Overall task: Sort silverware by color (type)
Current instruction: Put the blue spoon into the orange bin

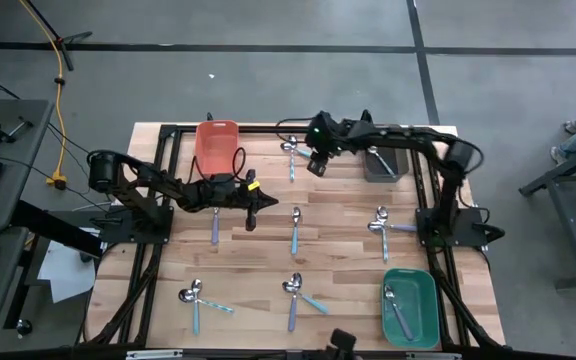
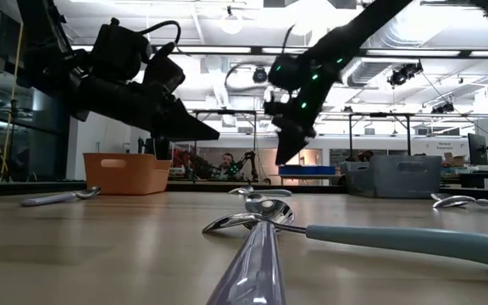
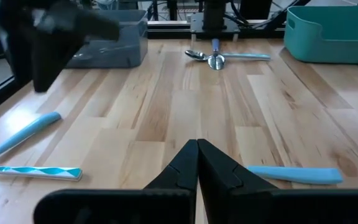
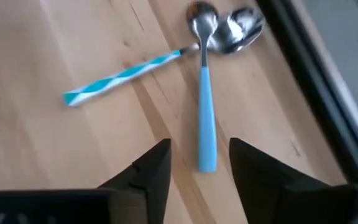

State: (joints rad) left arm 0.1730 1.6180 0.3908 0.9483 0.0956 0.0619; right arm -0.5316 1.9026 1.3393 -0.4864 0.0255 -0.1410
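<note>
Silverware lies scattered in small clusters over the wooden table (image 1: 258, 265), with one piece already in the green bin (image 1: 409, 306). At the far edge, a light-blue spoon (image 4: 205, 106) and a striped-handled spoon (image 4: 124, 76) lie crossed at their bowls; the right gripper (image 4: 199, 165) hovers over them with its fingers partly open and empty. Near the orange bin (image 1: 217, 145), the left gripper (image 3: 197, 163) is above the table, pinched fully closed, holding nothing.
</note>
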